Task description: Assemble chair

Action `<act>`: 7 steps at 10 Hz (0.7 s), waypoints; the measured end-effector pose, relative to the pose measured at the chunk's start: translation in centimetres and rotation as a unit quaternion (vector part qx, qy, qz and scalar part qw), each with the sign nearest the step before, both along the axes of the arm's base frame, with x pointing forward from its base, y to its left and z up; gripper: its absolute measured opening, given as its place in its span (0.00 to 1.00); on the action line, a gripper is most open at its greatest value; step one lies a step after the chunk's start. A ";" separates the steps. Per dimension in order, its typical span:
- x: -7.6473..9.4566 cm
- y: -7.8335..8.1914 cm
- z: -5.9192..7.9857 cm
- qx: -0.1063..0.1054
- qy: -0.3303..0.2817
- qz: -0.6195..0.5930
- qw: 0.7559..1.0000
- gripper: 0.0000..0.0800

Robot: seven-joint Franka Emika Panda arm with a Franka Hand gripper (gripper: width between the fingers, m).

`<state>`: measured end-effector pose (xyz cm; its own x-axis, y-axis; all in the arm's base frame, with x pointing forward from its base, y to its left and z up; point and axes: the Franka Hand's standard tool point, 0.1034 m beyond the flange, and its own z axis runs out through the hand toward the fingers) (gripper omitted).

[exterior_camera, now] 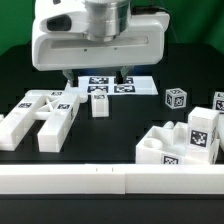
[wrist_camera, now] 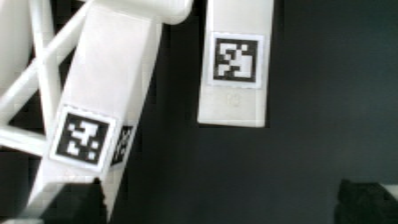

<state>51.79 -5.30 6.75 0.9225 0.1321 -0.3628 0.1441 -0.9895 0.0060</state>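
Observation:
The chair's white parts lie loose on the black table. An H-shaped frame [exterior_camera: 45, 115] lies at the exterior view's left and also shows in the wrist view [wrist_camera: 93, 100]. A short bar [exterior_camera: 99, 103] with a tag lies just to its right and shows in the wrist view [wrist_camera: 237, 70]. A big notched block [exterior_camera: 185, 140] sits at the front right. Two small tagged pieces [exterior_camera: 176, 98] [exterior_camera: 219, 102] lie further back on the right. My gripper [exterior_camera: 104, 74] hangs open and empty above the short bar. Its dark fingertips [wrist_camera: 75, 205] straddle the frame's edge and bare table, with the midpoint [wrist_camera: 222, 205] over bare table.
The marker board [exterior_camera: 140, 86] lies flat behind the short bar, under the arm. A long white rail [exterior_camera: 100, 180] runs across the front edge of the table. The arm's white body [exterior_camera: 95, 40] fills the back centre.

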 end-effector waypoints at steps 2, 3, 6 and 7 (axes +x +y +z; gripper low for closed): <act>-0.6 0.2 -0.3 -0.018 0.011 -0.020 1.000 0.81; -1.1 0.5 -0.6 -0.030 0.021 -0.039 0.999 0.81; -1.7 0.7 -0.9 -0.031 0.036 -0.043 0.998 0.81; -1.7 0.7 -0.9 -0.031 0.038 -0.043 0.998 0.81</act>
<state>50.07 -4.64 5.80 0.8991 0.0286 -0.4369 0.0610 -0.9963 0.0604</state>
